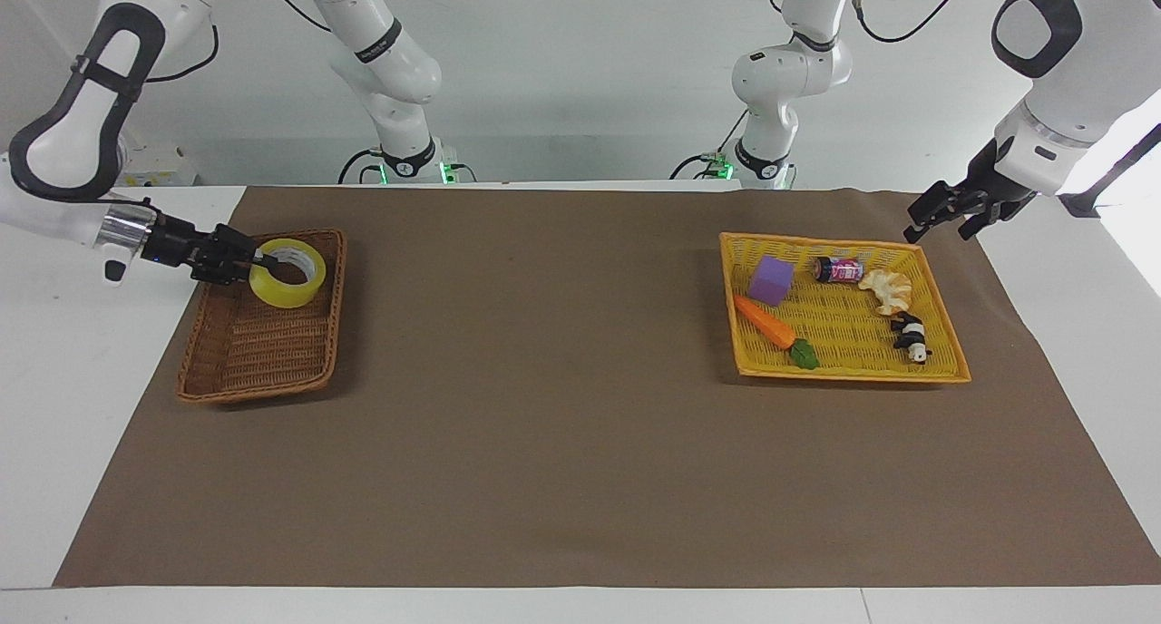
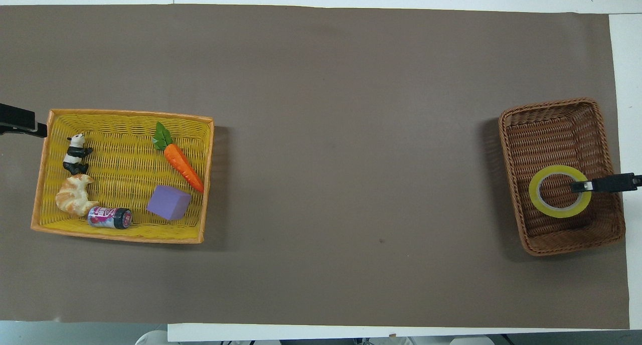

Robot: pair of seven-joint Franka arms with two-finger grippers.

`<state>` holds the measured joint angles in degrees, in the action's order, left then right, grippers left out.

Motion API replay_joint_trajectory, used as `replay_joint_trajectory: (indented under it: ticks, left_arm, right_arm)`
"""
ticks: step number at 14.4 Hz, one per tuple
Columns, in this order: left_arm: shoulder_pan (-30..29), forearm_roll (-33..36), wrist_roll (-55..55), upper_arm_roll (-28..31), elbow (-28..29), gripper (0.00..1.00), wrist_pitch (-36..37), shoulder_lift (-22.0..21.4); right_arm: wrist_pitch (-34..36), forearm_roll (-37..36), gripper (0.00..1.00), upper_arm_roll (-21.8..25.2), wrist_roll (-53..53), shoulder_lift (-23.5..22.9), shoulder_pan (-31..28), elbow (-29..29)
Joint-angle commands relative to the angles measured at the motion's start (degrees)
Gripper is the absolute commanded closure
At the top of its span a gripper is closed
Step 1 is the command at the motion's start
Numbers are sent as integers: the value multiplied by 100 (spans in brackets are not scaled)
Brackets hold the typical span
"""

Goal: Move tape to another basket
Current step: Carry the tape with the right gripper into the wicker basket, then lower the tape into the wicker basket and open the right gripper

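Yellow tape [image 1: 287, 285] in wicker basket [image 1: 238, 370], grasped by right gripper's fingers [image 1: 272, 263]; left gripper's [image 1: 947, 219] empty.

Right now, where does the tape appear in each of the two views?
Facing view: the tape is at mid-height near the picture's left edge, in the brown basket, at its end nearer to the robots, held by the right gripper.
Overhead view: the tape is near the right edge, just below mid-height.
Shared landmark: the brown basket around it.
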<state>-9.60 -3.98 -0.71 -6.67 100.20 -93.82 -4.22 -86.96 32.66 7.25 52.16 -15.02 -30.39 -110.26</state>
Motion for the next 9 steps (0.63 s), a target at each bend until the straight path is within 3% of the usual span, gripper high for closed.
replay_joint_trajectory:
  ticks: [1,9]
  left_arm:
    - [2,284,-17,-71,25,0,127,-149]
    - [503,301,-26,-238,34,0,-126,-202]
  right_arm:
    - [12,-189,100,-93,224,-54,-116,172]
    - [-269,-181,100,-101,435,-159,-81,5]
